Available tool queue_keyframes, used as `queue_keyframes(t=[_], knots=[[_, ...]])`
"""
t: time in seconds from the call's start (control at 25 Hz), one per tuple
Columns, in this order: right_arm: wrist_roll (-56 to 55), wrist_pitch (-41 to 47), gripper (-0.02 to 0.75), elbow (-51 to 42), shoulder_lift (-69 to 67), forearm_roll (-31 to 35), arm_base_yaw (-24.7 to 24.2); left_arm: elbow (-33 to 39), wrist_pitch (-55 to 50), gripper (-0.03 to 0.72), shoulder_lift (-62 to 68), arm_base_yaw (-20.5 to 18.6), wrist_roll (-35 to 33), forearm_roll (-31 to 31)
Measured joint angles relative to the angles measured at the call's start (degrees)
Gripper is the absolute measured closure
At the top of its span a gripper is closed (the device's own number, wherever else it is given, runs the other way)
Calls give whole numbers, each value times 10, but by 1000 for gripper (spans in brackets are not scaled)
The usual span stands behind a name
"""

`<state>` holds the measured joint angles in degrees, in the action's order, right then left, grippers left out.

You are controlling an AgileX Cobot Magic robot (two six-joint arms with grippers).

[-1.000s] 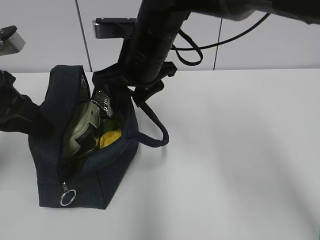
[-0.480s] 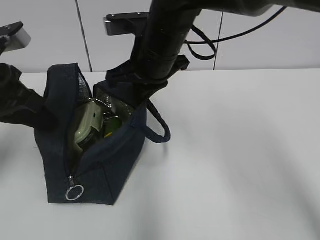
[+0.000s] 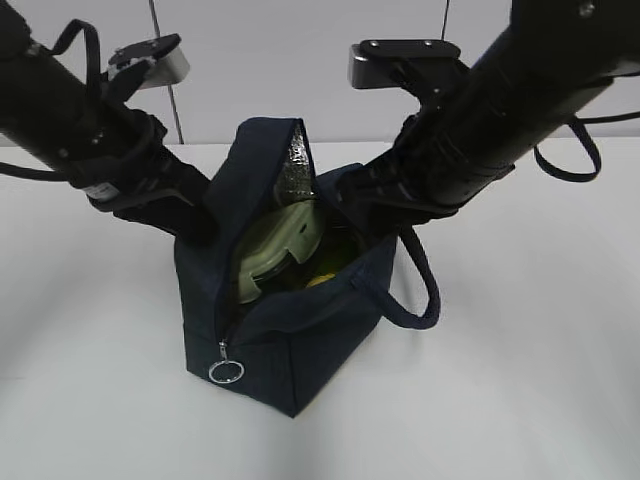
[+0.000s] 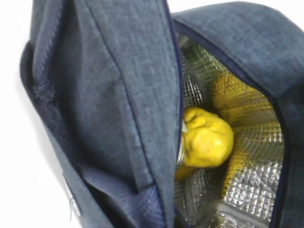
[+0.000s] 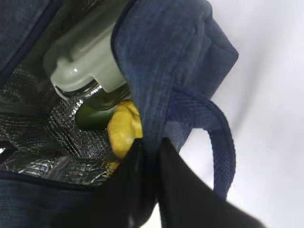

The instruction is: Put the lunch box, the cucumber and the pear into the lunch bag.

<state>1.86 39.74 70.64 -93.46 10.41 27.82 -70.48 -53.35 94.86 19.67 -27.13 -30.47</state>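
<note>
Inside the lunch bag (image 5: 166, 57), whose rim the right pincer (image 5: 151, 156) pinches, lies the pear (image 5: 124, 127).

place: probably a lab | cues: bare white table (image 3: 520, 380), plain pale wall panels (image 3: 300, 60)

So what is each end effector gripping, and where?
Right end effector pinches the lunch bag wall beside its strap. The left's hold cannot be told.

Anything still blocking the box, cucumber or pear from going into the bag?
Nothing visible. The lunch box, cucumber and pear already sit inside the open lunch bag; the right gripper pinches its wall.
</note>
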Motion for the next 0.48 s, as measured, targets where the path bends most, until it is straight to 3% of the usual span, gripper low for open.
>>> queue_keyframes(t=[0.08, 0.24, 0.28, 0.36, 0.48], knots=[[23, -12, 626, -2, 0, 16, -4, 0, 1, 655, 0, 0, 3, -1], [60, -34, 239, -2, 1, 38, -8, 0, -1, 465, -5, 0, 2, -2], [75, -40, 174, -2, 1, 48, -8, 0, -1, 404, -9, 0, 3, -2], [100, -57, 114, -2, 6, 65, -8, 0, 3, 310, -23, 0, 2, -2], [128, -84, 132, -2, 27, 77, -8, 3, 22, 265, -58, 0, -14, -3]])
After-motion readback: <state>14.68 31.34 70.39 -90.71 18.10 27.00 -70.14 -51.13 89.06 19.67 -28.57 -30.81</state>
